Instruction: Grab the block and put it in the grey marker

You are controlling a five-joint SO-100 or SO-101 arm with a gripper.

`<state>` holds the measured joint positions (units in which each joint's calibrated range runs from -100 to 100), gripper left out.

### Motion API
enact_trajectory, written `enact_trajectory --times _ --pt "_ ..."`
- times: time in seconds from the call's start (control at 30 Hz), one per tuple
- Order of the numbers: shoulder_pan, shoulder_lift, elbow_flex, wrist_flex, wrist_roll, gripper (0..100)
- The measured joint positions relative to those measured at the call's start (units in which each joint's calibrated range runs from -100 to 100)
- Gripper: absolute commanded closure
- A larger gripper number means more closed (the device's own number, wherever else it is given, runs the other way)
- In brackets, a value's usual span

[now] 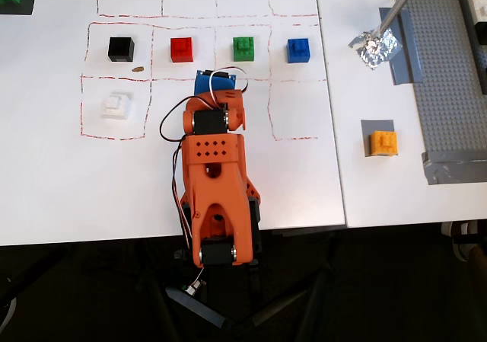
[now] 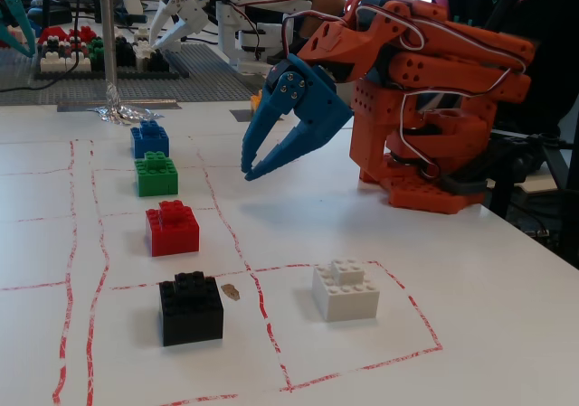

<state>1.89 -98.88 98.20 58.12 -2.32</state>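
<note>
The orange-yellow block [image 1: 383, 142] sits on the grey marker [image 1: 377, 126], a small grey square on the right-hand table in the overhead view. My blue gripper [image 2: 247, 173] hangs above the white sheet, tips pointing down toward the row of bricks, shut with nothing in it. In the overhead view the gripper [image 1: 212, 81] lies below the green brick, mostly under the orange arm, far left of the block. In the fixed view the gripper hides most of the block.
Black [image 1: 121, 49], red [image 1: 182, 49], green [image 1: 243, 48] and blue [image 1: 298, 49] bricks stand in a row of red-lined squares; a white brick [image 1: 116, 105] sits below them. Crumpled foil [image 1: 374, 47] and dark tape strips lie at the right.
</note>
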Motion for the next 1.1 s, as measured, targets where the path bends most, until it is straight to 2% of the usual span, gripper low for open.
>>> enact_trajectory --times 0.17,0.27,1.1 --pt "0.0 0.4 0.1 -1.4 0.2 100" --pt "-0.1 -0.3 0.8 -5.1 2.5 100" --pt "-0.2 0.6 0.8 -5.1 2.4 100"
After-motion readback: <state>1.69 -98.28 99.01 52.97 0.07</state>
